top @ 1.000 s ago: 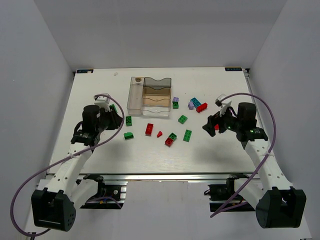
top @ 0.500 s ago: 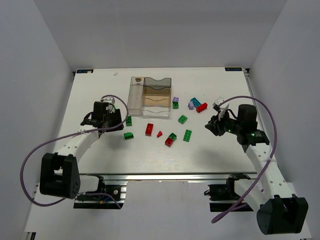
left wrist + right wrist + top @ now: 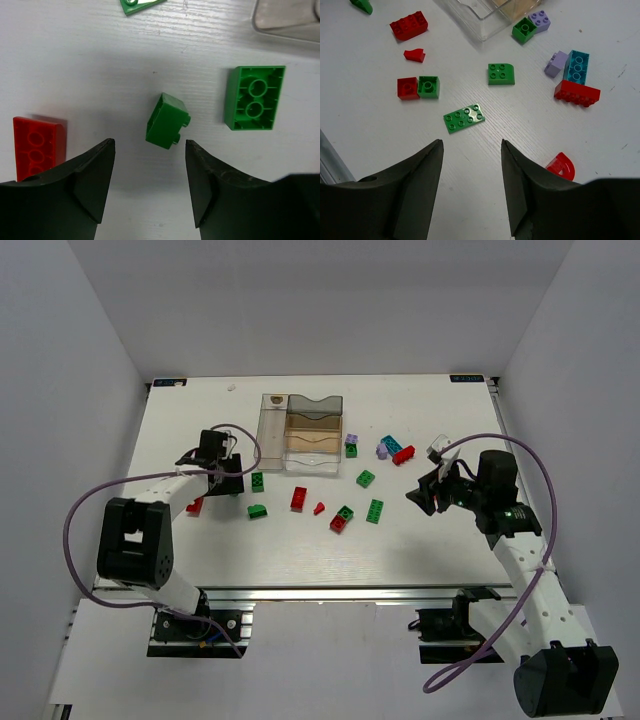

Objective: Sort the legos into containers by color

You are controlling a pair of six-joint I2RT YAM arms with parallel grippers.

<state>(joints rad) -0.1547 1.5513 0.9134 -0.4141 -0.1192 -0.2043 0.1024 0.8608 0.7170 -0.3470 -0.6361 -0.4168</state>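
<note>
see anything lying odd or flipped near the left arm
Yes. In the left wrist view the small green brick lies tipped on its side. Right of it, apart from it, the larger green brick is upside down, hollow underside up. The red brick at left looks flipped too. Nothing looks damaged.

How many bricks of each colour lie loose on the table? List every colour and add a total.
Green bricks: 8
Red bricks: 6
Lilac bricks: 2
Light blue bricks: 1
Total: 17
</note>
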